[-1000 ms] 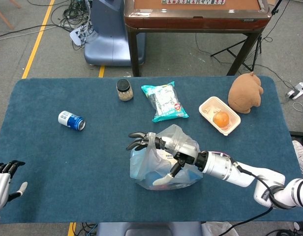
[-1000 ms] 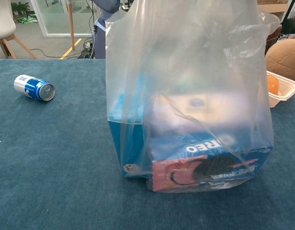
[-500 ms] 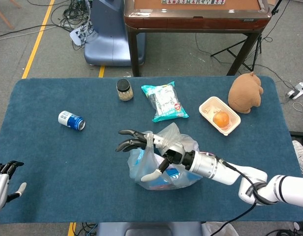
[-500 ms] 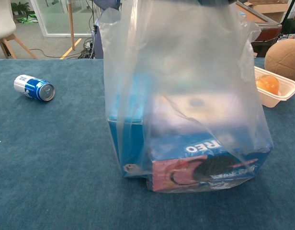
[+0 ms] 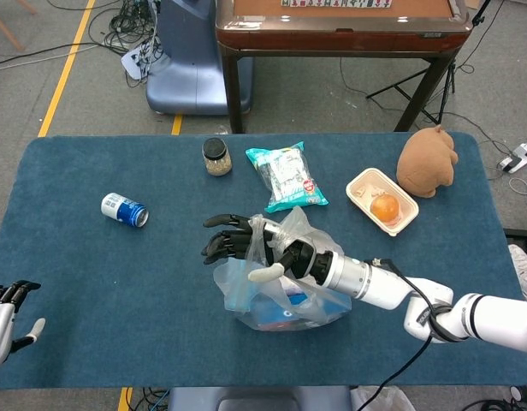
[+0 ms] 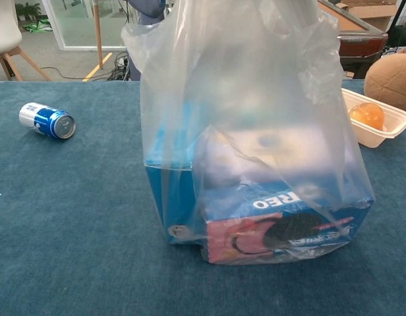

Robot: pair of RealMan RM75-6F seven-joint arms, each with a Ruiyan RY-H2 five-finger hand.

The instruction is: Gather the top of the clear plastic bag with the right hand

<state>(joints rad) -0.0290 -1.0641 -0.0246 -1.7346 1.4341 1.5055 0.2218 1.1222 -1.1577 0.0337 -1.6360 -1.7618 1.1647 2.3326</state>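
Observation:
The clear plastic bag (image 5: 285, 289) stands upright on the blue table near its front middle, with a blue Oreo box (image 6: 282, 227) and other packets inside. In the chest view the bag (image 6: 256, 118) fills the centre and its top runs out of frame. My right hand (image 5: 246, 248) reaches in from the right across the bag's upper left. Its dark fingers (image 5: 222, 243) are spread past the film, and the thumb (image 5: 263, 274) lies against the bag's near side. Loose film stands bunched between thumb and fingers. My left hand (image 5: 2, 312) hangs open at the table's front left corner, holding nothing.
A blue can (image 5: 124, 210) lies on its side at the left. A small jar (image 5: 216, 157) and a teal snack packet (image 5: 287, 177) sit behind the bag. At the back right are a white tray (image 5: 366, 184) with an orange and a brown plush toy (image 5: 427, 161).
My right hand has slid left and farther across the bag's top, with the thumb coming up against the film. The bag's upper part has been pushed left and crumpled.

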